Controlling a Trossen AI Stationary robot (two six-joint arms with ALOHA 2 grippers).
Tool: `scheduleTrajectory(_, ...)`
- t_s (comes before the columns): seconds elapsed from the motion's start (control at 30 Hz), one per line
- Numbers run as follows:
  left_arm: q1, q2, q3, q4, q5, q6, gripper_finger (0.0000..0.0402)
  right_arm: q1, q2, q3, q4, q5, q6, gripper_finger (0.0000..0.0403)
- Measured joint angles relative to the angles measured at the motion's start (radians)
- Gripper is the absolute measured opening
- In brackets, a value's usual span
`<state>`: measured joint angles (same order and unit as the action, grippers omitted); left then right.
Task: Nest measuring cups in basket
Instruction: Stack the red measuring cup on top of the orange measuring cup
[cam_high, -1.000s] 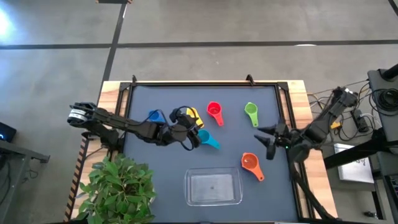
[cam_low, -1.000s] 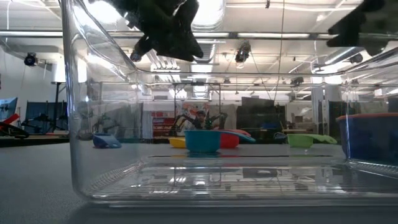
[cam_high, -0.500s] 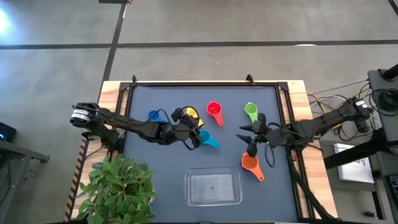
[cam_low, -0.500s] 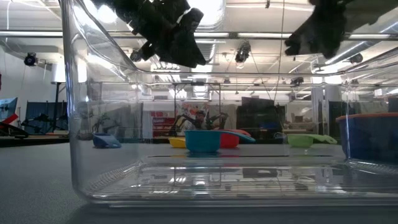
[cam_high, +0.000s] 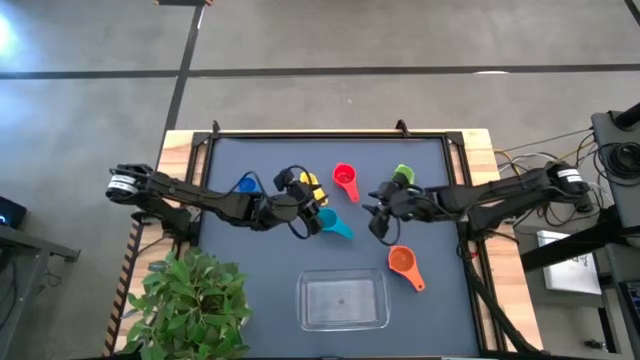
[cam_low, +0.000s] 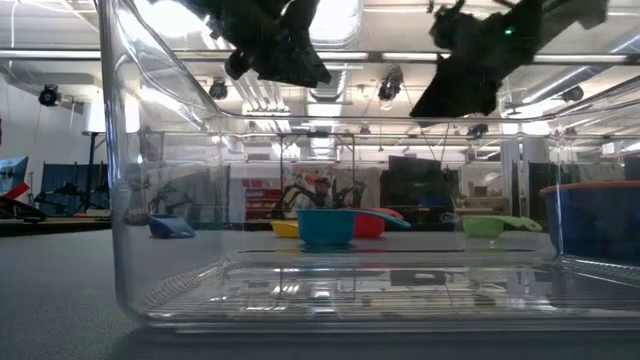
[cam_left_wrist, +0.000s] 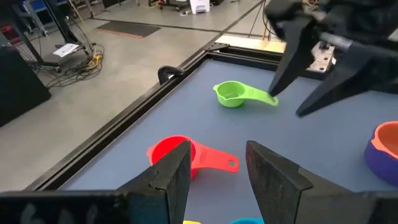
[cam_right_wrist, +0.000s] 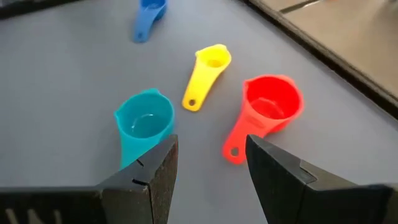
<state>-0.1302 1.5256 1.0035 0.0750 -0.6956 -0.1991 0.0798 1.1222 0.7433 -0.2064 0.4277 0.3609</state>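
Six cups lie on the dark mat: blue (cam_high: 247, 186), yellow (cam_high: 310, 183), red (cam_high: 345, 180), green (cam_high: 403, 177), teal (cam_high: 335, 225) and orange (cam_high: 403, 263). The orange one (cam_left_wrist: 382, 140) seems to sit inside a purple cup. The clear basket (cam_high: 343, 300) stands near the near edge. My left gripper (cam_high: 312, 213) hovers open above the yellow (cam_right_wrist: 208, 68) and teal (cam_right_wrist: 145, 121) cups. My right gripper (cam_high: 372, 215) hangs open in the air between the red cup (cam_right_wrist: 270, 106) and the orange one, right of the teal cup. Both are well above the table in the low view.
A potted plant (cam_high: 190, 300) stands at the table's near left corner. A raised black frame (cam_high: 330, 135) borders the mat. Cables and gear (cam_high: 590, 190) lie beyond the right edge. Bare mat lies on both sides of the basket.
My right arm has reached from the table's right edge toward the left, passing over the orange cup, and now hangs near the red and teal cups, its fingers open throughout. The left arm has stayed about where it was. No cup has moved.
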Motion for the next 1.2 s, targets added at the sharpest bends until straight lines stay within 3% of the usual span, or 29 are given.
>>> scheduleTrajectory(0.33,-0.024,-0.003,-0.003,-0.003,0.056,-0.012,0.0136,-0.055,0.205,0.094,0.000,-0.027,-0.051,0.0178)
scheduleTrajectory(0.63,-0.050,-0.038,-0.012,-0.006,0.060,-0.019,0.0136,-0.086,0.308,0.162,0.002,-0.229,-0.061,0.0178)
scheduleTrajectory(0.8,-0.078,-0.096,-0.024,-0.013,0.049,-0.019,0.0136,-0.131,0.327,0.188,0.004,-0.271,-0.081,0.0178)
scheduleTrajectory(0.93,-0.104,-0.166,-0.095,0.022,0.019,-0.027,0.0136,-0.176,0.331,0.188,0.003,-0.272,-0.084,0.0178)
scheduleTrajectory(1.2,-0.113,-0.311,-0.368,0.382,0.027,-0.059,0.0136,-0.289,0.381,0.188,0.005,-0.269,-0.090,0.0178)
